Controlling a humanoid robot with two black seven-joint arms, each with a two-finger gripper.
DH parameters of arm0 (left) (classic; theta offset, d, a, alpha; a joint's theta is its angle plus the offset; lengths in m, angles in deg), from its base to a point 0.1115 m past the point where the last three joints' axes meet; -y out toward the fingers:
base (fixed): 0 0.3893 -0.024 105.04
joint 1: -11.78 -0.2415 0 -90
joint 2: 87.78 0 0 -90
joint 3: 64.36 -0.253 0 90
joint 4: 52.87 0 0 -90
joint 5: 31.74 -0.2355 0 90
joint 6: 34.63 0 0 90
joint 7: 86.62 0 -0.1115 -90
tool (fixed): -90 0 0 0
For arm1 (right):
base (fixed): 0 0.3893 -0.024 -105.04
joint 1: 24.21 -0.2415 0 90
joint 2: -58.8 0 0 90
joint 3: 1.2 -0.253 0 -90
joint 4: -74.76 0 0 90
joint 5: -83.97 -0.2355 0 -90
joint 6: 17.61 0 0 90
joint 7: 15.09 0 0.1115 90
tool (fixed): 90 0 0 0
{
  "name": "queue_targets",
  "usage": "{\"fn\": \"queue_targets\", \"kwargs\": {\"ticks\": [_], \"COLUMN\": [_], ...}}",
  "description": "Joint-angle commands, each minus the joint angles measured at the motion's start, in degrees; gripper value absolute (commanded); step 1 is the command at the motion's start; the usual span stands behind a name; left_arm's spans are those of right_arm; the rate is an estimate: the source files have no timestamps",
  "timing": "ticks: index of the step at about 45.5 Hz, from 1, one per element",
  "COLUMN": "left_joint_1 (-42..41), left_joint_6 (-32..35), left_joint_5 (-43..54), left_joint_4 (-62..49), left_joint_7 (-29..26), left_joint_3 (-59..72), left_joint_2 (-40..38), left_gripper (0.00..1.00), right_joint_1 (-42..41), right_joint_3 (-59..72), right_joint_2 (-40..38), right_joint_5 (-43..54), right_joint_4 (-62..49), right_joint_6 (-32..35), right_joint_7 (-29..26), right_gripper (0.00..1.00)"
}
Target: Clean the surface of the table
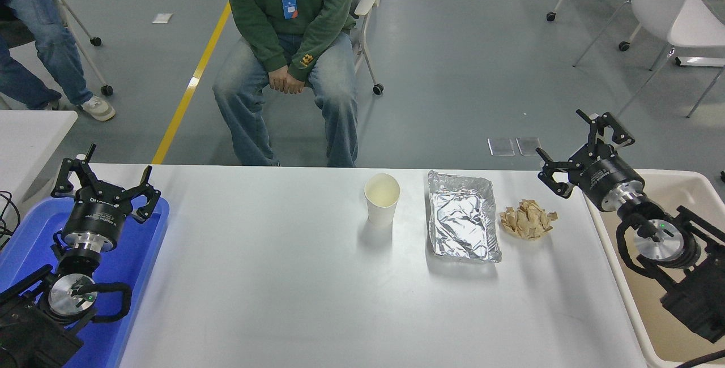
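Observation:
The table surface is a wide white-grey top filling the lower picture. On it stand a white paper cup, upright and empty, a crinkled foil tray to its right, and a crumpled brown paper wad beside the tray. My right gripper hangs open over the table's far right corner, above and right of the paper wad, holding nothing. My left gripper is parked open at the lower left, over the blue tray.
A blue plastic tray lies at the table's left edge. A beige bin stands off the right edge. A person in a green hoodie sits at the far side. The corner of a smaller white table shows at left.

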Motion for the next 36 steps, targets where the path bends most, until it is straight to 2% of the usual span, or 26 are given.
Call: {"fn": "queue_targets", "kwargs": {"ticks": [1,36], "left_joint_1": [0.01,0.01], "left_joint_6": [-0.04,0.05], "left_joint_5": [0.0,0.0], "left_joint_4": [0.06,0.06], "left_joint_7": [0.0,0.0], "left_joint_3": [0.09,0.0], "left_joint_2": [-0.09,0.0], "left_gripper": [1.0,1.0], "right_joint_1": [-0.94,-0.07], "right_joint_3": [0.1,0.45], "right_joint_2": [-0.12,-0.47], "right_joint_5": [0.01,0.18], "right_joint_4": [0.14,-0.47], "right_joint_6": [-0.09,0.0], "right_joint_7": [-0.01,0.08], "right_gripper": [1.0,1.0]}}
